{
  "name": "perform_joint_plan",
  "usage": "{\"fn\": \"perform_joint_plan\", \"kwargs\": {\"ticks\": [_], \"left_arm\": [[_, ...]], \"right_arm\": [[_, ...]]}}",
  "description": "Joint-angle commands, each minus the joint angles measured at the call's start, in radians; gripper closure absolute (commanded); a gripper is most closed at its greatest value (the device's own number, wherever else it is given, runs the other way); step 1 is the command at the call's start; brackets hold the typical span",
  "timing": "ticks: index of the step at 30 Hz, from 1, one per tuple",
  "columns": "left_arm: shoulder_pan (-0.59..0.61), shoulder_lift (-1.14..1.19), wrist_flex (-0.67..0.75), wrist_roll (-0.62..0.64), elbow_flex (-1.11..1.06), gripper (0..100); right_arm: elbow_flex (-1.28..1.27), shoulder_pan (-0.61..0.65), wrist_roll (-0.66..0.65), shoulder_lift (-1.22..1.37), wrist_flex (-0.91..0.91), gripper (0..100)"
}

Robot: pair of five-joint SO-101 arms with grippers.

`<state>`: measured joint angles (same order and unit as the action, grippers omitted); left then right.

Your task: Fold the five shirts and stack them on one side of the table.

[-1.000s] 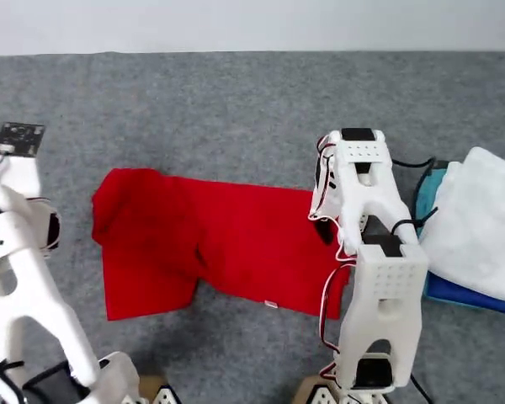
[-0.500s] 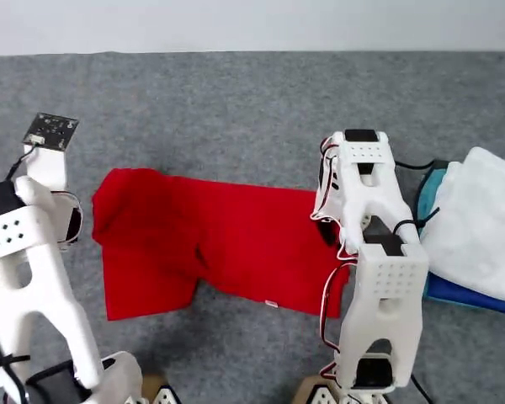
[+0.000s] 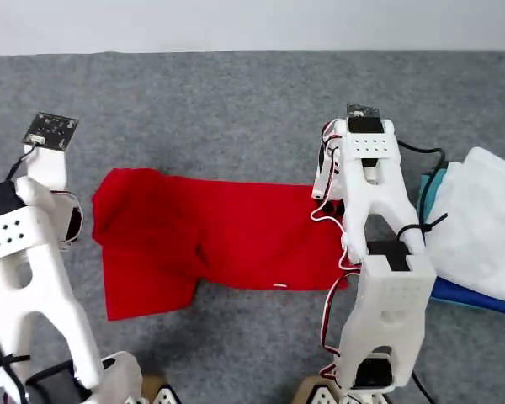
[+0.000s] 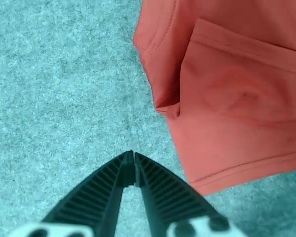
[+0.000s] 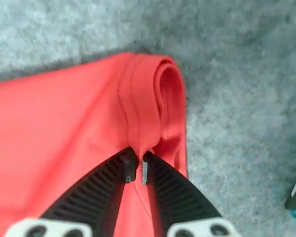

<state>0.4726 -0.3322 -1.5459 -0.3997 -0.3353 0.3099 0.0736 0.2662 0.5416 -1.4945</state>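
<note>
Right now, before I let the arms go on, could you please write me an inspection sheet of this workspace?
Surface: grey mat, flat.
Job's things: red shirt spread in the middle, partly folded; white shirt folded on a blue garment at the table's edge.
Clutter: nothing seen.
Grippers: left gripper shut, empty, over bare mat beside the red shirt's sleeve; right gripper shut on the red shirt's hem.
Cables: red and white wires along the right arm; black cable near the white shirt.
Surroundings: pale wall behind the table.
</note>
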Motion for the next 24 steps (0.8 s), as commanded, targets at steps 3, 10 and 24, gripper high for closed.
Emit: {"fn": "perform_joint_plan", "kwargs": {"ticks": [3,10,24], "left_arm": [[-0.006,-0.032,0.020,0.008,0.002,100],[-0.006,-0.032,0.020,0.008,-0.031,100],[-0.006,-0.032,0.021,0.008,-0.031,100]], "right_arm": [[0.009,0.007,-0.011,-0.067,0.082,99.1],[0.020,-0.001,-0.034,-0.031,0.171,99.1],[0.166,-0.004,-0.046,0.002,0.015,80.2]]}}
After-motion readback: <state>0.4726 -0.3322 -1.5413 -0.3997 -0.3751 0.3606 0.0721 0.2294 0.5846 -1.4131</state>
